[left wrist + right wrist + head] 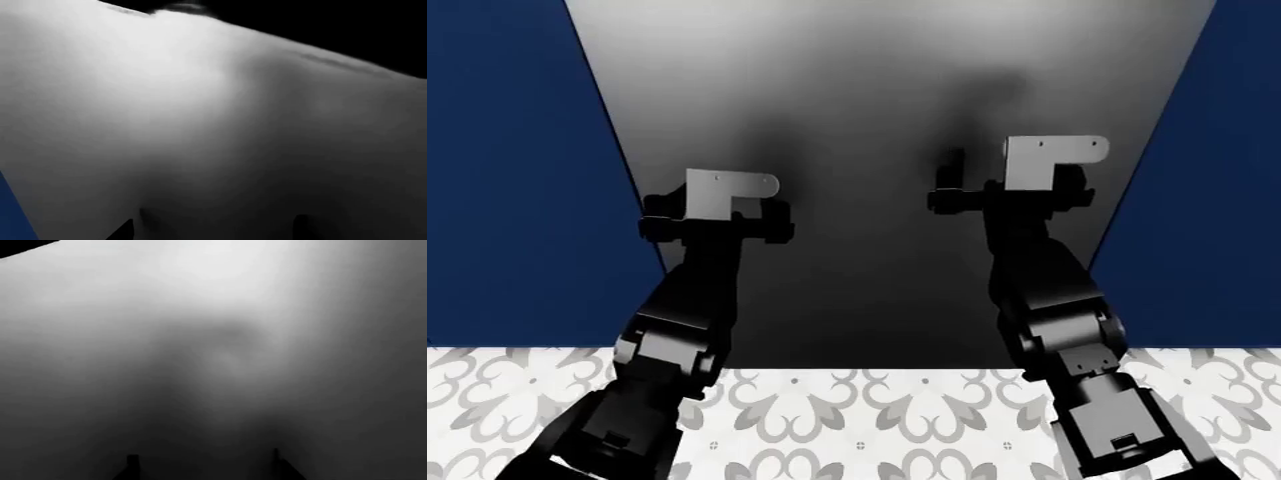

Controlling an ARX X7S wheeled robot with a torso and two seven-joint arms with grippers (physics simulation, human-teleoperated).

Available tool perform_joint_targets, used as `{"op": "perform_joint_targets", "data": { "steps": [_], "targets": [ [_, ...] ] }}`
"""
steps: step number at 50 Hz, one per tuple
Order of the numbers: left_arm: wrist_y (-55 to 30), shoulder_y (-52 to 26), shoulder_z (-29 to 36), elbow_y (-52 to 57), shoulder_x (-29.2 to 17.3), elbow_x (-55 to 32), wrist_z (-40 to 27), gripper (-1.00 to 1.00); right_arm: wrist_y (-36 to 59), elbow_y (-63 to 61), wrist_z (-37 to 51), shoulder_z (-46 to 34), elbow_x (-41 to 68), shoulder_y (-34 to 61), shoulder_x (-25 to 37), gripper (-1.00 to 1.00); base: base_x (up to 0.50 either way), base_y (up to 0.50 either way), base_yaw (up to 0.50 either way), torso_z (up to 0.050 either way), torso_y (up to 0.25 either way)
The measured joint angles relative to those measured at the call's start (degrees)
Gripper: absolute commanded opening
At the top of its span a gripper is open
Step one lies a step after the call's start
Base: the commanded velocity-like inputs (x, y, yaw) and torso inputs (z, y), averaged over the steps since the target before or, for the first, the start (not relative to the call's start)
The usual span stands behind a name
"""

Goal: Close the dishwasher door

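Both arms are up against the dishwasher door (881, 90), and this looks like the closing push itself. The door fills the middle of the head view, its smooth grey metallic outer face toward the robot, set between navy cabinet panels (507, 170) on either side. It seems nearly upright, though how much swing remains I cannot tell.

The left gripper (714, 225) and right gripper (1014, 195) are pressed close to the panel. In both wrist views two dark fingertips (127, 229) show with a gap between them, so the jaws stand apart, clamped on nothing.

The metal is flat and featureless, a soft sheen with blurred reflections, no handle in sight. Below lies patterned floor tile (854, 410).

Next move, in my judgement: a steady, even forward press from both arms until the door seats.
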Motion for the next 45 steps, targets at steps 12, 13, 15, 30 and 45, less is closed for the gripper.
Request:
{"op": "perform_joint_targets", "data": {
  "steps": [12,13,15,30,45],
  "targets": [
    [-1.17,0.28,-0.2,2.44,-0.72,-0.14,-0.45,1.0,0.87,-1.31,0.26,0.01,0.42,-0.23,0.46,1.0,0.0,0.0,0.0,0.0,0.0],
    [-1.27,0.29,-0.19,2.6,-0.77,-0.16,-0.49,1.0,0.94,-1.36,0.24,0.03,0.49,-0.21,0.48,1.0,0.0,0.0,0.0,0.0,0.0],
    [-1.45,0.31,-0.18,2.9,-0.86,-0.21,-0.56,1.0,1.1,-1.42,0.17,0.08,0.65,-0.15,0.51,1.0,0.0,0.0,0.0,0.0,0.0],
    [-1.8,0.15,0.17,3.43,-1.07,-0.61,-0.84,1.0,2.25,-2.57,-0.82,0.34,1.89,0.01,1.21,1.0,0.0,0.0,0.0,0.0,0.0],
    [-0.98,-0.53,0.56,1.81,-0.7,-0.76,-0.84,1.0,2.37,-1.81,-1.66,0.45,2.44,0.8,1.44,1.0,0.0,0.0,0.0,0.0,0.0]
  ]
}}
